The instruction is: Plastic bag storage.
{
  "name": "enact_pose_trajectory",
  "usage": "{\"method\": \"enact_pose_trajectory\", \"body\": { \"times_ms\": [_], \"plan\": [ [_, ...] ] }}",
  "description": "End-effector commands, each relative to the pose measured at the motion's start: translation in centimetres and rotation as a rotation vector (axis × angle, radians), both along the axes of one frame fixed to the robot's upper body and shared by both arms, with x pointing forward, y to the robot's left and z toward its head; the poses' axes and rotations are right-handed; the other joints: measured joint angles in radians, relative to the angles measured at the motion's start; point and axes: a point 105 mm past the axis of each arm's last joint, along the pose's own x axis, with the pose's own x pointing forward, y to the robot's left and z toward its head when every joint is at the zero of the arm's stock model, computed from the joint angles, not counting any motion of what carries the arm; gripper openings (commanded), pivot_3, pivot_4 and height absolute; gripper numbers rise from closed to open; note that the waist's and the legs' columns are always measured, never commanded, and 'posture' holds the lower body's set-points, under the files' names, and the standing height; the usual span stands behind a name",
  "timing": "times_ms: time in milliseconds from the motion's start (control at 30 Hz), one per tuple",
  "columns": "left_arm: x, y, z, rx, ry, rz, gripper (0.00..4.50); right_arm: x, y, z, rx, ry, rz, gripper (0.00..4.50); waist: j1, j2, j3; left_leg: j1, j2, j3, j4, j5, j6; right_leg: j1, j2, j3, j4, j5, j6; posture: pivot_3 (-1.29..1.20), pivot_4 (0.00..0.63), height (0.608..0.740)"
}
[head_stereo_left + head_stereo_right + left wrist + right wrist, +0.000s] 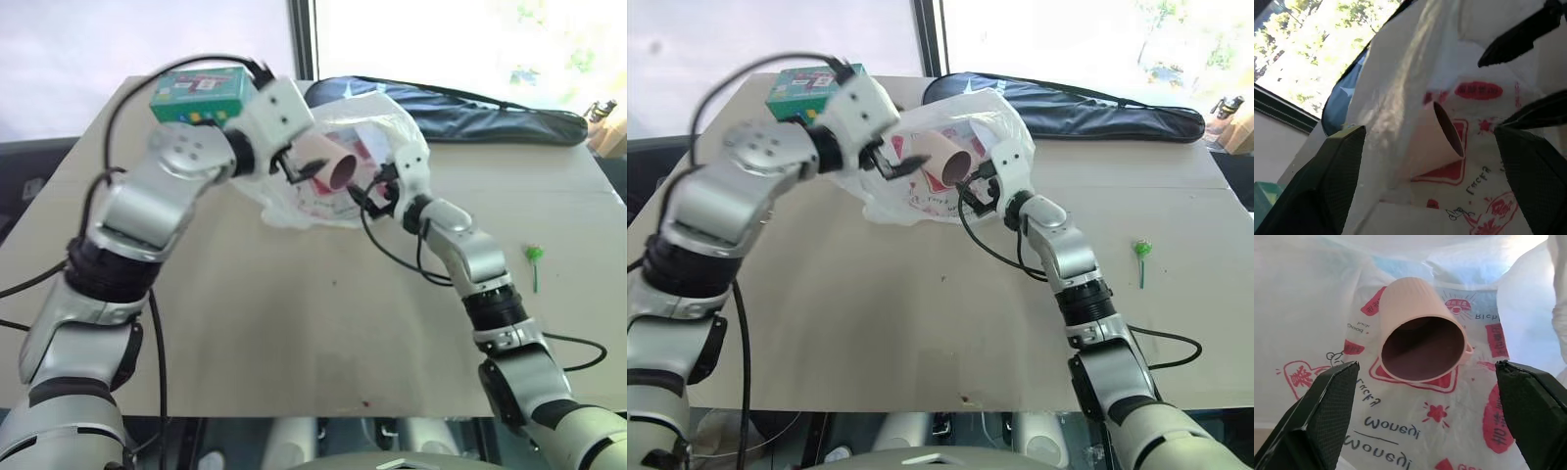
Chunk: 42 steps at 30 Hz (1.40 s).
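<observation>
With both the left gripper [306, 168] and right gripper [367, 196] spread open and empty, we see the plastic bag [384, 122] crumpled on the table [294, 323] between them, nearer our right.

The left arm's white wrist housing [277, 116] hides part of the thin translucent white plastic bag [382, 116] and overlaps the green printed cardboard box [196, 95]; the long black zippered cover [1117, 113] is partly hidden behind the bag.

Bright daylight glares through the window [470, 39], washing out detail.
</observation>
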Motion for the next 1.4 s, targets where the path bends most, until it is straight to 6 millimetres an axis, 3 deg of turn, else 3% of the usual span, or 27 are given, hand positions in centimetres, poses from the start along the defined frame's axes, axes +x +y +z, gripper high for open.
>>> {"method": "enact_pose_trajectory", "body": {
  "times_ms": [33,133,233,333,400,467,533,700,833,967,1167,1267,1400],
  "plan": [
    [0.0,-0.3,1.9,0.021,-0.063,-0.020,4.41,-0.3,-0.4,2.1,0.026,-0.068,-0.013,4.50,0.000,0.000,0.000,-0.001,0.000,0.000,0.001,0.000,0.001,-0.001,0.000,0.000,0.000,0.000,0.000,0.00,0.150,0.740],
    [2.2,0.5,2.1,0.104,-0.177,0.054,4.41,-0.4,-0.5,2.1,0.008,-0.076,-0.024,4.50,-0.001,0.000,0.000,-0.002,0.000,0.001,0.001,-0.001,0.001,-0.002,0.000,0.001,0.000,0.000,0.000,0.00,0.150,0.740],
    [3.1,0.4,2.6,0.081,-0.202,0.056,3.83,-1.4,-0.9,2.2,-0.006,-0.090,-0.012,4.50,0.004,0.000,0.000,-0.001,0.000,0.001,0.001,-0.001,0.002,-0.001,0.001,0.001,0.000,0.000,0.000,0.00,0.150,0.740],
    [3.5,0.5,3.2,-0.106,-0.084,0.069,2.55,-4.5,-1.8,3.7,0.045,-0.107,0.077,4.50,0.006,0.000,0.000,-0.004,0.000,0.000,0.002,-0.002,0.003,-0.002,0.000,0.000,0.000,0.000,0.001,0.00,0.150,0.740],
    [3.9,0.8,3.8,-0.205,-0.032,0.089,1.71,-7.7,-3.0,5.4,0.085,-0.131,0.146,4.50,0.009,0.000,0.000,-0.008,0.001,0.000,0.005,-0.003,0.004,-0.005,0.000,-0.001,0.000,0.000,0.001,0.00,0.150,0.740],
    [4.2,1.2,4.1,-0.261,-0.004,0.113,0.54,-10.2,-4.1,6.5,0.098,-0.142,0.170,4.50,0.005,0.000,0.000,-0.015,0.001,-0.003,0.008,-0.003,0.004,-0.009,-0.001,-0.003,0.000,0.000,0.001,0.00,0.150,0.740],
    [4.4,1.3,4.4,-0.295,0.009,0.112,0.10,-11.9,-5.7,7.0,0.098,-0.142,0.138,4.50,0.003,0.000,0.000,-0.014,0.001,-0.003,0.007,-0.003,0.004,-0.009,-0.002,-0.002,0.000,0.000,0.001,0.00,0.150,0.740],
    [4.3,0.4,5.2,-0.371,0.032,0.076,0.10,-13.3,-13.5,4.2,-0.115,-0.004,-0.259,4.50,0.013,-0.001,0.000,-0.013,0.000,-0.004,0.008,-0.003,0.004,-0.007,-0.001,-0.004,0.000,0.000,0.001,0.00,0.150,0.740],
    [3.8,-0.9,6.3,-0.423,0.031,0.020,0.10,-14.4,-20.5,-0.4,-0.239,0.214,-0.625,4.50,0.025,-0.001,-0.001,-0.013,0.000,-0.004,0.009,-0.003,0.004,-0.007,-0.001,-0.004,0.001,0.000,0.001,0.00,0.150,0.740],
    [3.3,-2.5,6.8,-0.417,0.009,-0.043,0.10,-14.2,-23.1,-3.4,-0.224,0.329,-0.769,4.50,0.021,-0.001,-0.001,-0.011,0.000,-0.002,0.009,-0.002,0.004,-0.007,0.001,-0.001,0.001,0.000,0.001,0.00,0.150,0.740],
    [2.6,-3.1,6.5,-0.423,0.011,-0.053,0.10,-12.9,-25.0,-7.2,-0.129,0.439,-0.884,4.50,0.017,-0.001,-0.001,-0.010,0.000,-0.001,0.008,-0.002,0.004,-0.007,0.002,0.001,0.001,0.000,0.002,0.00,0.150,0.740],
    [2.5,-2.9,6.7,-0.431,-0.002,-0.040,0.00,-11.9,-25.3,-8.9,-0.048,0.484,-0.891,3.13,0.013,-0.001,-0.001,-0.010,0.000,-0.001,0.009,-0.002,0.004,-0.007,0.002,0.002,0.001,0.000,0.002,0.00,0.150,0.740],
    [2.5,-2.5,6.9,-0.439,-0.011,-0.022,0.00,-11.2,-26.0,-9.3,-0.027,0.479,-0.895,1.16,0.009,-0.002,-0.002,-0.006,0.000,-0.001,0.009,-0.002,0.004,-0.002,0.002,0.002,0.000,0.001,0.003,0.00,0.150,0.740]
  ]
}}
